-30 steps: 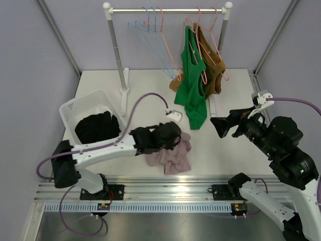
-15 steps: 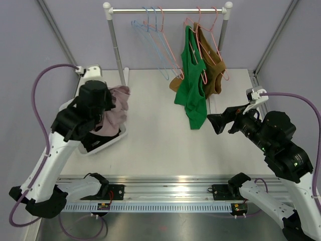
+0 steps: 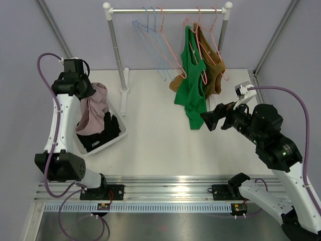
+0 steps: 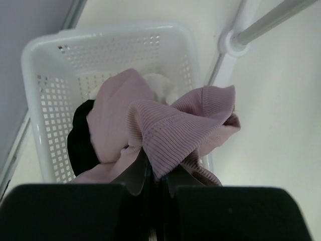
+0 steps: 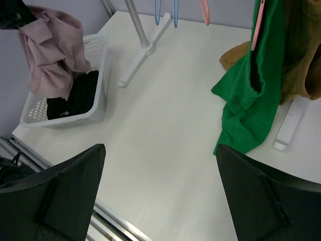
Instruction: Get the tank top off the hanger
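Mauve ribbed tank top (image 4: 165, 130) hangs pinched between the closed fingers of the left gripper (image 4: 155, 173), over the white basket (image 4: 37, 100) that holds dark clothing (image 4: 80, 145). We record the right gripper (image 3: 206, 121) spread wide and holding nothing, near the green tank top (image 3: 190, 90) on its pink hanger (image 3: 193, 22).

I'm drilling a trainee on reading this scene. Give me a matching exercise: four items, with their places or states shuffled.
Items:
1. pink top
2. green tank top
3. black garment
4. blue hangers

Places or states:
a. lying in the basket
b. hanging bare on the rail
c. clamped by the left gripper
d. hanging beside the brown top

Pairs: 1-c, 2-d, 3-a, 4-b
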Available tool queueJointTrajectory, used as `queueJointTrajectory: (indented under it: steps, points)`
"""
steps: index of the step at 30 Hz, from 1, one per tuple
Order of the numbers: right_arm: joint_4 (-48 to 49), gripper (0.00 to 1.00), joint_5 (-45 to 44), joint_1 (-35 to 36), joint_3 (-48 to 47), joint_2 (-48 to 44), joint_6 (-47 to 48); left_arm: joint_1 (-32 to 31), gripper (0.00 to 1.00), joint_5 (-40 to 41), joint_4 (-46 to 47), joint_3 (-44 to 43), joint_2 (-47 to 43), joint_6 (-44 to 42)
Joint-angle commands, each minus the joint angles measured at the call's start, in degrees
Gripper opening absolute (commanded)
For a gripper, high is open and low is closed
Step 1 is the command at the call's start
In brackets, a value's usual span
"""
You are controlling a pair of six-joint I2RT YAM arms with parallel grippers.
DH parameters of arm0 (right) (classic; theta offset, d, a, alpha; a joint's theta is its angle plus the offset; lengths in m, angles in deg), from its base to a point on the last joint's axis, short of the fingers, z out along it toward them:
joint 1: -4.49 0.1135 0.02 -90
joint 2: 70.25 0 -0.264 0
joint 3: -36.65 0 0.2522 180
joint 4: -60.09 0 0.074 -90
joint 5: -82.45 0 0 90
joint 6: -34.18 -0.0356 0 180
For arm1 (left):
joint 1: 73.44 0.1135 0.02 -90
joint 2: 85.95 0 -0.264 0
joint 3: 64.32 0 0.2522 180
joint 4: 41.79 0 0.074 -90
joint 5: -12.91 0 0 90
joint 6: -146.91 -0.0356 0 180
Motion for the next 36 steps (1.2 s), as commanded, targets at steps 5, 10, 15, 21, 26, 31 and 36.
queueJointTrajectory:
  steps: [5, 10, 15, 21, 26, 31, 36]
  points:
    - [2.43, 1.00, -10.30, -0.07, -6.26, 6.21, -4.11, 8.78, 0.00, 1.23, 7.20, 8.00, 10.82, 6.90]
    - [3.66, 0.99, -13.22, -0.16, -14.44, 11.93, -4.11, 12.39, 0.07, 0.71, 4.75, 6.17, 20.07, 9.55]
    - [-0.35, 1.00, -18.47, -0.25, -23.20, 19.20, 0.45, 12.48, 0.69, 1.50, 4.93, 5.38, 14.02, 9.65]
    - [-11.26, 0.99, -18.24, -4.54, -39.11, 34.14, 4.85, 11.78, 0.99, 2.03, 4.75, 4.50, -3.46, 7.10]
    - [-12.78, 0.85, -14.98, -6.66, -49.41, 45.04, 8.02, 3.72, 0.99, -1.82, 9.66, 13.78, -20.87, 2.19]
    - [-13.65, 0.72, -11.73, -7.98, -61.80, 54.81, 10.21, -4.65, 0.99, -10.96, 11.16, 24.70, -32.30, 0.51]
    - [-15.50, 0.61, -15.49, -8.33, -75.25, 67.47, 13.20, -9.23, 0.99, -14.22, 16.87, 38.83, -41.44, -2.30]
